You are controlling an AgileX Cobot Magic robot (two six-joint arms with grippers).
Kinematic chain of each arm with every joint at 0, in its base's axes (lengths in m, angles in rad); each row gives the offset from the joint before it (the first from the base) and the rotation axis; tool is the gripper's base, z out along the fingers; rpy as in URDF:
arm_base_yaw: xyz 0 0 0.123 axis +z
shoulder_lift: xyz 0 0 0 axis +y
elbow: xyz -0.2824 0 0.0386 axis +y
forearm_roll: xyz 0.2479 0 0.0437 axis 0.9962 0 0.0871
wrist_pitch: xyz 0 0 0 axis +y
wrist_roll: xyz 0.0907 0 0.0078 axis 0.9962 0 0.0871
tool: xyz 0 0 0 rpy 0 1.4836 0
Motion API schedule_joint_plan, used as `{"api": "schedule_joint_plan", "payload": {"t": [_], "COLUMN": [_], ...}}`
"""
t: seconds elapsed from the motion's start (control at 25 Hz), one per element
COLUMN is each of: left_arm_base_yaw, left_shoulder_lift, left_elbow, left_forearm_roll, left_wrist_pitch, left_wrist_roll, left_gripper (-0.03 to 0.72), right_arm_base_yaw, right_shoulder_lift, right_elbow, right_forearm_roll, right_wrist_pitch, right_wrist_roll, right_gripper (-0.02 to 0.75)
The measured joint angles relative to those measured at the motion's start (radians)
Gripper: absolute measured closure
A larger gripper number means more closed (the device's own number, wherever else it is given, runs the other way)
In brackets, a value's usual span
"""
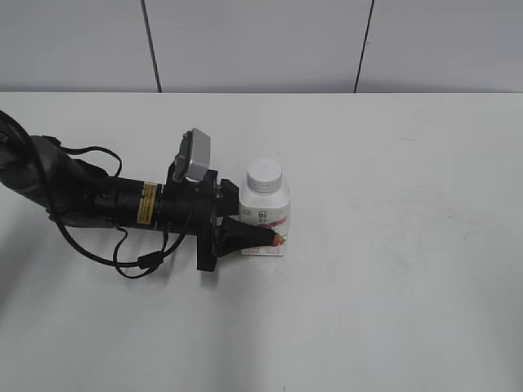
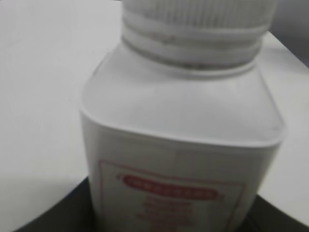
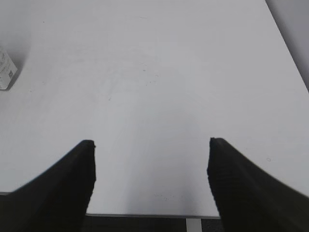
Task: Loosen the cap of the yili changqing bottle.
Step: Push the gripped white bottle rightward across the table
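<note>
The yili changqing bottle (image 1: 265, 208) stands upright near the middle of the white table, with its ribbed white cap (image 1: 265, 174) on top. My left gripper (image 1: 261, 224) reaches in from the left and is shut on the bottle's lower body, one finger across the front by the red fruit label. In the left wrist view the bottle (image 2: 183, 135) fills the frame, the cap (image 2: 198, 24) is at the top edge, and dark fingers show at both lower corners. My right gripper (image 3: 150, 159) is open and empty over bare table. It is out of the exterior view.
The white table (image 1: 392, 269) stretches to a panelled wall at the back. In the right wrist view the table's near edge (image 3: 145, 214) lies just below the fingers, and a corner of the bottle (image 3: 6, 72) shows at the far left.
</note>
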Motion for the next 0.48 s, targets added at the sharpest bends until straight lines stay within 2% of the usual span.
{"api": "schedule_joint_plan", "payload": {"t": [0.48], "left_arm_base_yaw": [0.0], "left_shoulder_lift": [0.034], "left_elbow": [0.0], "left_forearm_roll": [-0.016], "left_wrist_pitch": [-0.016], "left_wrist_roll": [0.017], "left_gripper": [0.314], "right_arm_base_yaw": [0.0], "right_shoulder_lift": [0.0], "right_elbow": [0.0], "right_forearm_roll": [0.0], "right_wrist_pitch": [0.0], "right_wrist_roll": [0.0], "right_gripper": [0.167]}}
